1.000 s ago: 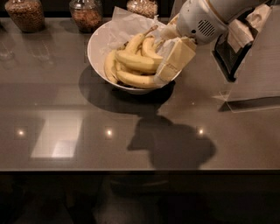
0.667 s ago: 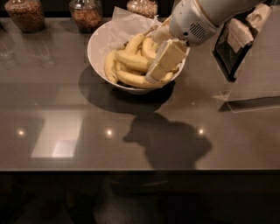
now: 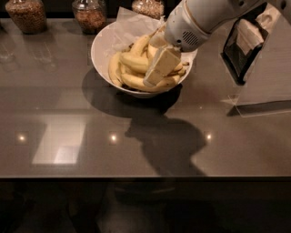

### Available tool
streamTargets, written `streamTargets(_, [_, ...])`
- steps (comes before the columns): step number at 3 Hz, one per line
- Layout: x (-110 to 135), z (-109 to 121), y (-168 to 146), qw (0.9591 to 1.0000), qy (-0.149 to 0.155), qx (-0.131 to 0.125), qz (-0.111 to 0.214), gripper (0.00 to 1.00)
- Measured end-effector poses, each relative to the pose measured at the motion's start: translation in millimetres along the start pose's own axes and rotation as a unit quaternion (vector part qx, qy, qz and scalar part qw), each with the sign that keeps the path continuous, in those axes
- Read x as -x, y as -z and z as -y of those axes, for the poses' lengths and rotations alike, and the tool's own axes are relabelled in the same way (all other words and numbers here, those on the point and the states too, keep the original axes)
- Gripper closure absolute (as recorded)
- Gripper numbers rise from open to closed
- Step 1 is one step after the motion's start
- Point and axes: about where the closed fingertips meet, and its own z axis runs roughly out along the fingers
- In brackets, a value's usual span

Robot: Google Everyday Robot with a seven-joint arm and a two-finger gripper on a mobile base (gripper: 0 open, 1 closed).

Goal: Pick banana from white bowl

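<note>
A large white bowl (image 3: 99, 51) lined with crumpled white paper stands at the back middle of the dark counter. It holds several yellow bananas (image 3: 132, 62) lying in a pile. My gripper (image 3: 157, 73) comes in from the upper right on a white arm (image 3: 200, 18). It is low over the right half of the bowl, just above the bananas and covering some of them. It is open and holds no banana.
Three glass jars of brown grains (image 3: 27, 14) (image 3: 89, 14) (image 3: 148, 7) stand along the back edge behind the bowl. A slanted stand with a dark packet (image 3: 245, 45) stands at the right. The grey counter (image 3: 68, 118) stretches toward the front edge.
My gripper has moved left and down, from the bowl's right rim further in over the bananas. The bowl and jars have not moved.
</note>
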Motion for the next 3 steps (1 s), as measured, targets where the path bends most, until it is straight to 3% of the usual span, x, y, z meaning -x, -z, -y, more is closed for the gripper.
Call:
streamTargets(1, [-4.6, 8.7, -14.3, 0.9999, -0.005, 0.003, -0.011, 0.2])
streamTargets(3, [-13.3, 16.4, -27.1, 0.9988, -0.028, 0.017, -0.038, 0.62])
